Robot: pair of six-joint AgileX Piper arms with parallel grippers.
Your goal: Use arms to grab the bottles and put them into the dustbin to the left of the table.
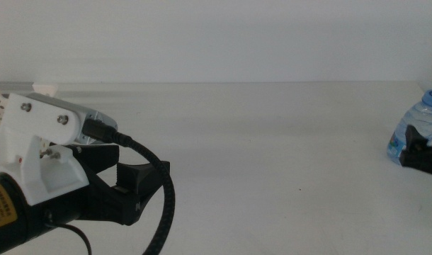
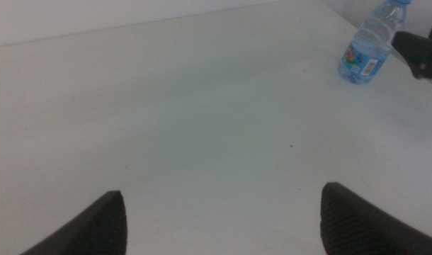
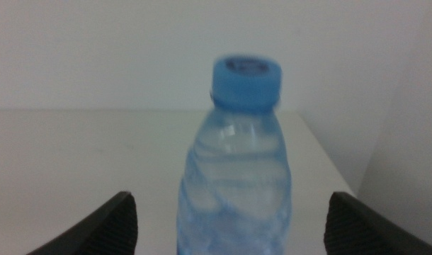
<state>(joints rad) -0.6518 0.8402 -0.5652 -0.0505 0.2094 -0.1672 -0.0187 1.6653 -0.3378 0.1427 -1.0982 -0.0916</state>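
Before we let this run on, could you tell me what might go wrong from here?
The water bottle stands upright near the table's right edge; a nudge from the open right gripper approaching it could tip it or push it off. The dustbin sits far across, behind the left gripper, so the arms could clash.

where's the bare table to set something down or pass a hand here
Bare white tabletop runs between the left gripper, open, and the small blue-capped water bottle. It is crowded only at the right edge, where the open right gripper approaches that bottle.
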